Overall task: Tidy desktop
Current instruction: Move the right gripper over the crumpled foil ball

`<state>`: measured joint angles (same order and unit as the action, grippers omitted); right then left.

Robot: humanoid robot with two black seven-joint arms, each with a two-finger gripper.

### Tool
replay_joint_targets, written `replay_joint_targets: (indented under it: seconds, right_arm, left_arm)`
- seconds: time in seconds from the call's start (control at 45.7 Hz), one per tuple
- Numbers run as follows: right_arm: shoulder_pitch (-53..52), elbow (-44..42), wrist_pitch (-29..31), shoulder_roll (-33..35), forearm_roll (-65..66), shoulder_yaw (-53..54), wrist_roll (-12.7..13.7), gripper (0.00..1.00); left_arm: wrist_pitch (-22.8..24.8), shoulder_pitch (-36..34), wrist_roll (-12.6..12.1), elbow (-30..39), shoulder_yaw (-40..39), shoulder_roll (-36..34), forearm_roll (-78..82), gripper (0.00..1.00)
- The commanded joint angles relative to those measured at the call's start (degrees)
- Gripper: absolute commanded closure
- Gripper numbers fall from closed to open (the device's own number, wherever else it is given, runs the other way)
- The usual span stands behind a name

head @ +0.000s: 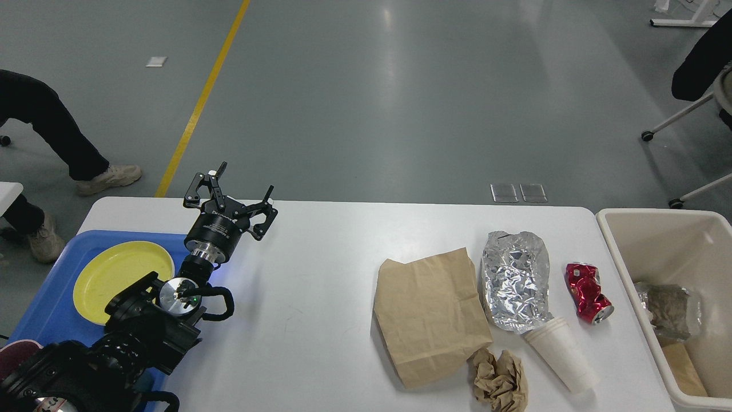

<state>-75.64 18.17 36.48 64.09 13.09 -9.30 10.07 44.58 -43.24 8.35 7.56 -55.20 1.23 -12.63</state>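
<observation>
White desktop (320,320) with litter, grey floor (400,97), yellow line (200,103)

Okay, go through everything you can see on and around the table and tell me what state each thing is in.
Left gripper: fingers open, empty.
Paper bag: lying flat.
Foil: crinkled, flat.
Red can: crushed, on its side.
White cups: stacked, tipped over.
Brown paper: crumpled.
Yellow plate: empty, on blue tray.
Bin: holds trash.

White desktop (320,320); blue tray (51,297); yellow plate (123,277); red can (588,293); brown bag (429,317); silver foil (514,280)
</observation>
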Motion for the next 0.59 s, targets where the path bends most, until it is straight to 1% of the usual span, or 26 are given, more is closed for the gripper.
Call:
replay_joint_targets:
  seconds: [0.0,0.131,0.35,0.482,0.569]
  right_arm:
    - [-6.2,0.2,0.3,0.3,3.2,-4.5,-0.1,0.00]
    - [-8.0,0.0,0.8,-0.6,6.7,-4.5,-0.1,0.00]
    - [-8.2,-0.9,0.3,-5.0,8.4,-7.1,-0.1,0.00]
    - [-7.2,-5.2,-0.5,-8.3,8.4,-7.7,-0.1,0.00]
    - [-5.7,-9.2,-1.2,-13.5,7.5,-8.3,-0.1,0.00]
  left_arm:
    - [0.0,0.0,0.0,0.0,0.0,0.0,0.0,0.03]
    - [0.0,0.0,0.0,0.0,0.0,0.0,0.0,0.03]
    - [0.0,0.0,0.0,0.0,0.0,0.0,0.0,0.03]
    - [0.0,0.0,0.0,0.0,0.0,0.0,0.0,0.03]
    - [0.0,0.0,0.0,0.0,0.0,0.0,0.0,0.03]
